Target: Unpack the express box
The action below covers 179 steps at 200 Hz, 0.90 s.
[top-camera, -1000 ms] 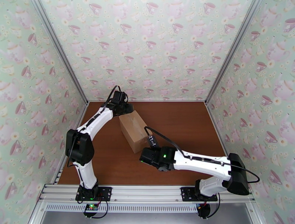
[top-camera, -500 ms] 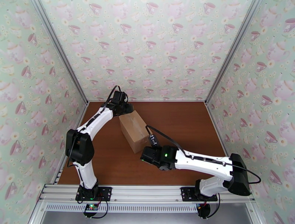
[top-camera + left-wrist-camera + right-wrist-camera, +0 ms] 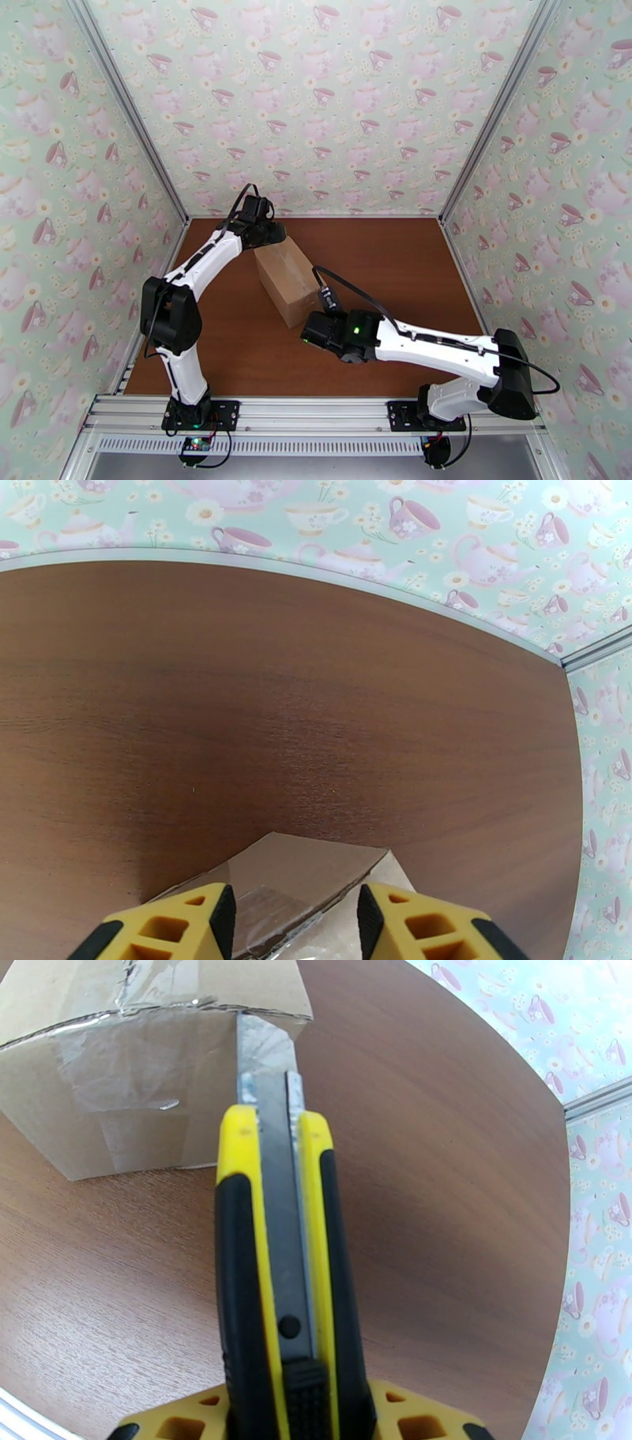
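Right arm has crept a touch nearer the carton since a second ago; left arm unchanged. Express box (image 3: 288, 278) lies mid-worktop (image 3: 395, 260), long axis diagonal, far-left to near-right; one hand at each end. Right hand (image 3: 320, 331) clamped on a yellow utility knife (image 3: 272, 1276); blade (image 3: 267, 1047) out, tip against the tape (image 3: 118, 1078) on the near end, just under the top edge. Left hand (image 3: 292, 922) has fingers apart, straddling the far end. Cut, I'd judge, runs across the near end along its top edge.
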Each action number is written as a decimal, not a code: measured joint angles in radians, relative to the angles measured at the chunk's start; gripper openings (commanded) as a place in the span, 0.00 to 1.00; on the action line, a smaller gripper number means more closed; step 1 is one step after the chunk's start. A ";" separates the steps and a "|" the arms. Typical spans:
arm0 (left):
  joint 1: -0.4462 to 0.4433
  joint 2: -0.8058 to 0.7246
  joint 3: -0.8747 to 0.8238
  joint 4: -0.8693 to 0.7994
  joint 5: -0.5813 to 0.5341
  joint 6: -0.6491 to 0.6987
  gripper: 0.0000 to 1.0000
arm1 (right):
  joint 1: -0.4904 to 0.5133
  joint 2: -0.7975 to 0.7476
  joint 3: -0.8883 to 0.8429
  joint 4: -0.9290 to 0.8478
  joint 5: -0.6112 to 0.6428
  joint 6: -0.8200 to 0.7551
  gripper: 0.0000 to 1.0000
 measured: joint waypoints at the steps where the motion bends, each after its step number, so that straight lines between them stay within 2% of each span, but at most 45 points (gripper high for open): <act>1: 0.000 0.000 0.000 0.000 0.000 0.000 0.47 | 0.000 0.000 0.000 0.000 0.000 0.000 0.00; 179: -0.023 0.000 -0.022 0.031 0.024 -0.012 0.47 | -0.007 0.018 0.019 0.000 0.000 -0.045 0.00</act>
